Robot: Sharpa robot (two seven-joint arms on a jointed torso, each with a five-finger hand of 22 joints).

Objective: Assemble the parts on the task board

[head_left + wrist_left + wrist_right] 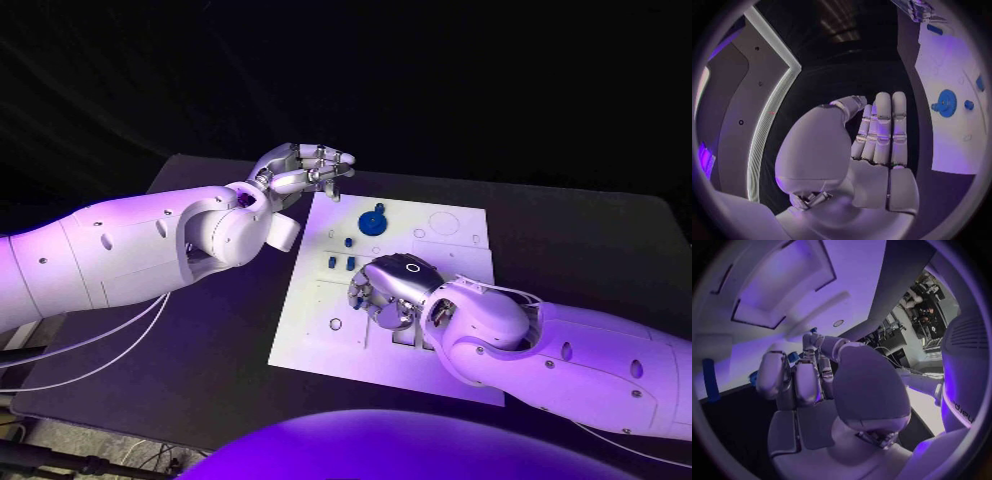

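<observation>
- table (577,240): black, its near and left edges cut off by the arms.
- task board (325,345): white plate lying flat mid-table, with outlined recesses; its centre and near right part are hidden under the right arm.
- right robot hand (387,290): above the board's middle, fingers curled toward the surface; cannot tell if it holds anything, the fingertips are hidden in head view and the right wrist view is too cluttered.
- left robot hand (300,168): raised high near the board's far left corner, fingers straight and together in left wrist view (879,135), nothing in it.
- blue gear part (374,221): round, toothed, on the far part of the board, clear of both hands; also seen at (946,103).
- small blue parts (340,262): a few short pieces beside the right robot hand, shapes hard to make out.
</observation>
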